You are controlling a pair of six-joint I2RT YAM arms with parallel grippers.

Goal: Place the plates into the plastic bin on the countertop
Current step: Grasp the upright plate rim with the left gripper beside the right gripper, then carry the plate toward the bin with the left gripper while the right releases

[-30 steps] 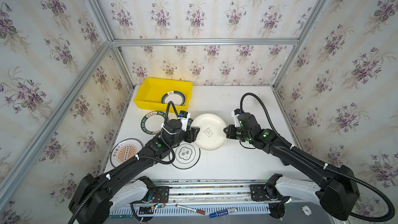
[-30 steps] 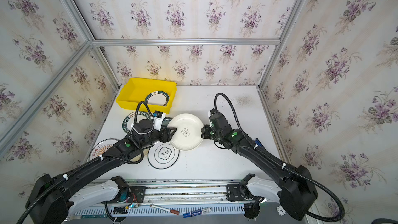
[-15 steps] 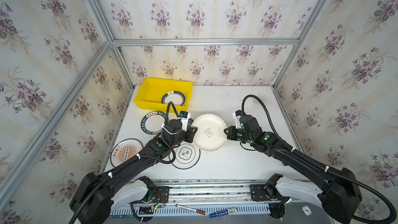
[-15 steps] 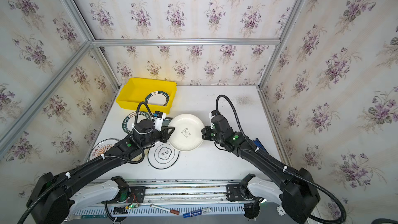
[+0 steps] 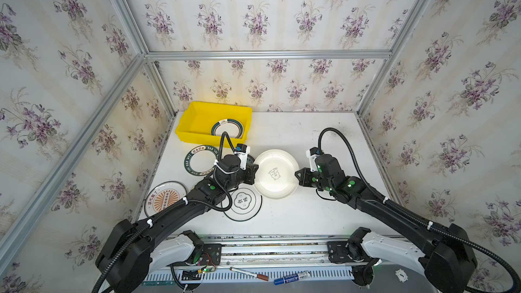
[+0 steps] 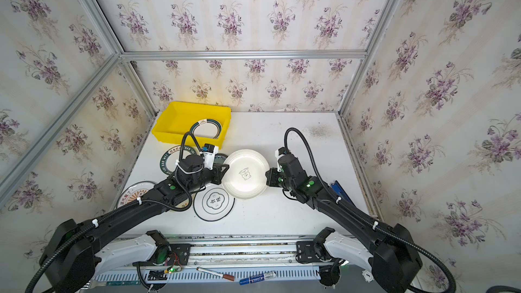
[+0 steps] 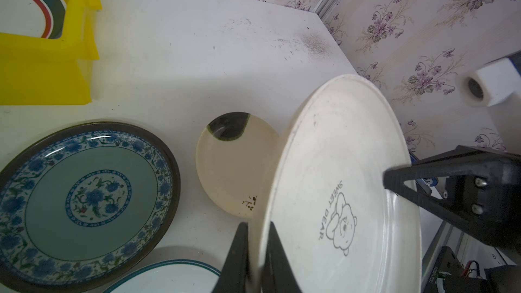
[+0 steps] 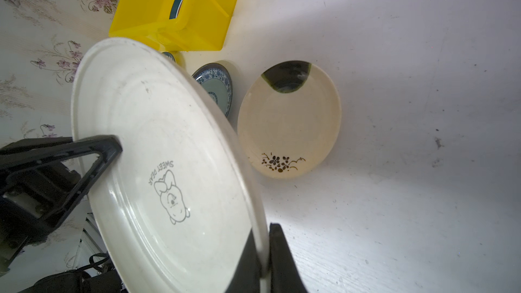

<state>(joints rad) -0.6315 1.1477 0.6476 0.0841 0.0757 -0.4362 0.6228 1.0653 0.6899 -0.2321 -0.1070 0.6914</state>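
Loads of open worktop [image 5: 287, 133] is found far right. The near-left is cluttered with flat plates [image 5: 244, 202], the middle is blocked by the raised bear plate [image 5: 275, 174], and room is left in the yellow bin's [image 5: 197, 122] left half.

1. A robotics lab mock-up rather than a real home: floral wallpaper panels [image 5: 253, 18] sit in bare aluminium rails [image 5: 267, 54].
2. Two robot arms [image 5: 174, 217] mount on a slotted rail [image 5: 267, 249] at the white table [image 5: 296, 215] front, beside loose wiring [image 5: 204, 269] and marker pens [image 5: 291, 277].
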